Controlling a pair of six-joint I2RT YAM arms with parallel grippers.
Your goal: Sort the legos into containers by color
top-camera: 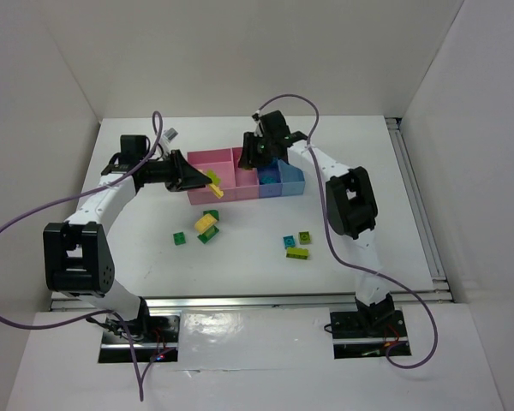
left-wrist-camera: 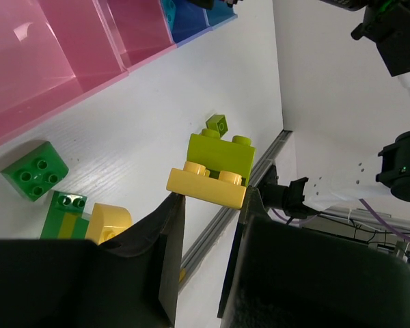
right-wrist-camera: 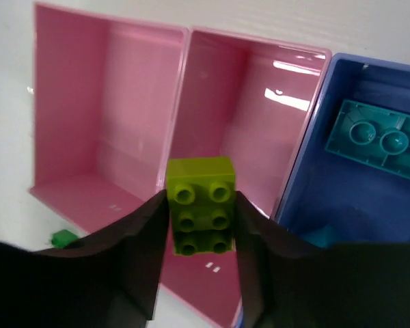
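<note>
Both grippers (left (left-wrist-camera: 213,199), right (right-wrist-camera: 201,213)) on legos (right-wrist-camera: 199,179)

The white table (top-camera: 240,270) holds the containers (top-camera: 236,193) near its back: four joined bins in a row, two pink, one blue-violet, one light blue. Loose legos (top-camera: 209,235) lie nearer the front. On the left are a yellow brick (top-camera: 206,223) with green ones touching it, and a small green brick (top-camera: 180,239) just beside them. On the right, a cyan brick (top-camera: 289,241) sits near two lime bricks (top-camera: 296,253).

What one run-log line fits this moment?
left gripper: shut on joined yellow-lime bricks | right gripper: letting go of lime brick over second pink bin | blue bin: cyan brick inside
</note>
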